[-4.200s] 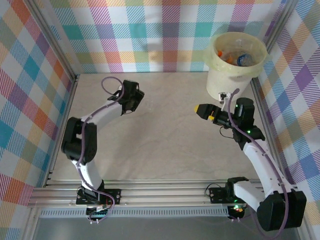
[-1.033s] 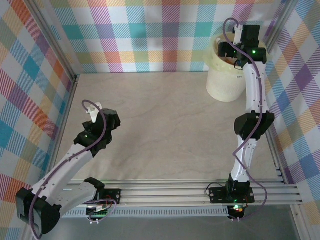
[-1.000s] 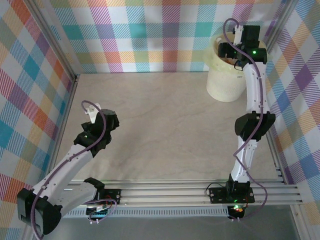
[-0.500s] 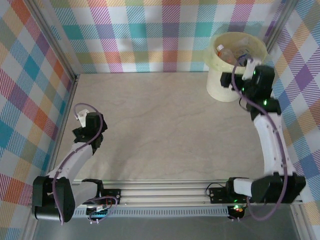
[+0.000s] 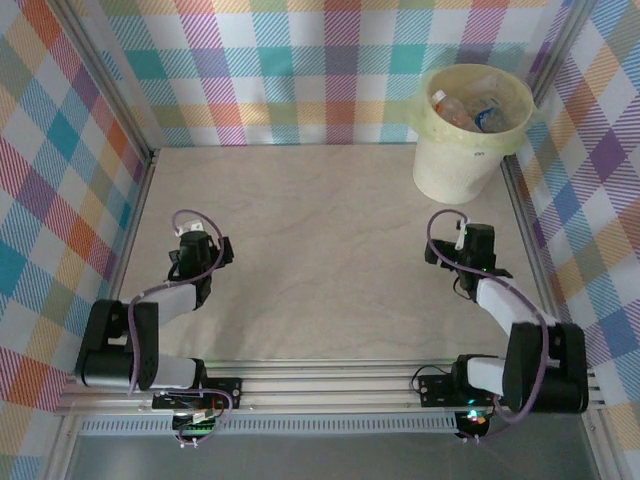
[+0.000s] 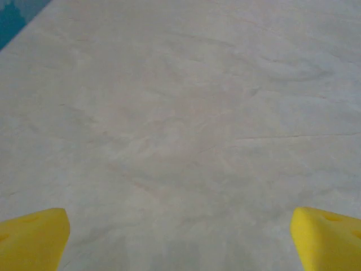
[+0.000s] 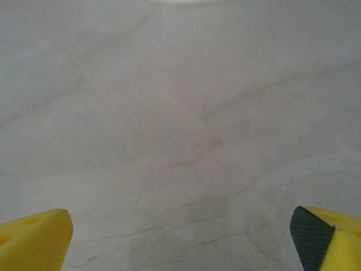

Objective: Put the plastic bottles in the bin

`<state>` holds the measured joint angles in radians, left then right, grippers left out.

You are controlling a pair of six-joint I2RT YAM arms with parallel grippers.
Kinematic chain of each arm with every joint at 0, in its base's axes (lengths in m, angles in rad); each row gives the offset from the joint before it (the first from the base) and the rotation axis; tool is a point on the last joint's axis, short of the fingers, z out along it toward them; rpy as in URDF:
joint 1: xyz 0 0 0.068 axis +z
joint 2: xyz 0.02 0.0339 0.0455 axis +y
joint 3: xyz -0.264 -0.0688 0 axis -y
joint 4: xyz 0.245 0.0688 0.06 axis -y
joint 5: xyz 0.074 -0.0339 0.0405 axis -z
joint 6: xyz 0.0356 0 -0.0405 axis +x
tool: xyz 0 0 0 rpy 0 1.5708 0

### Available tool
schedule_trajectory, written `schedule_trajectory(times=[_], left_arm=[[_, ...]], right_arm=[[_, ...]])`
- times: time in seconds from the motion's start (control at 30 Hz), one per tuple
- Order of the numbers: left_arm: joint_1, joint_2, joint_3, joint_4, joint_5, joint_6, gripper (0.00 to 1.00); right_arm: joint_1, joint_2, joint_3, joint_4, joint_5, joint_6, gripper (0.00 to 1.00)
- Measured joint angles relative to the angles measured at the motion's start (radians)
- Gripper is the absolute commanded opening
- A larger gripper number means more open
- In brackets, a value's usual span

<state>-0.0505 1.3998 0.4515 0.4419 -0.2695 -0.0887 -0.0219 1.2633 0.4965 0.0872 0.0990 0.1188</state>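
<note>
Clear plastic bottles in round cream plastic bin, far-rt corner, labels unreadable; my left tool & right tool spread over open table.

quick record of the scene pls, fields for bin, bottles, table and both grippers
bin: upright, far right corner of the table
bottles: several inside the bin, one with a blue label
table: pale marbled top
left gripper: open, holding nothing, low over the table's left side
right gripper: open, holding nothing, over the table nearer than the bin
</note>
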Motion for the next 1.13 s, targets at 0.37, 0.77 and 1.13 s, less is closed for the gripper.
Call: schedule_trajectory(times=[0.37, 0.77, 1.13], left_arm=[[-0.015, 0.165, -0.063, 0.321, 0.086, 0.063, 1.0], [-0.021, 0.165, -0.06, 0.351, 0.086, 0.079, 1.0], [-0.021, 0.165, -0.06, 0.351, 0.085, 0.08, 1.0]], right_arm=[[-0.004, 0.117, -0.097, 0.519, -0.124, -0.048, 1.0], [0.01, 0.283, -0.112, 0.739, -0.099, -0.076, 1.0], [0.01, 0.283, -0.11, 0.743, -0.092, -0.076, 1.0]])
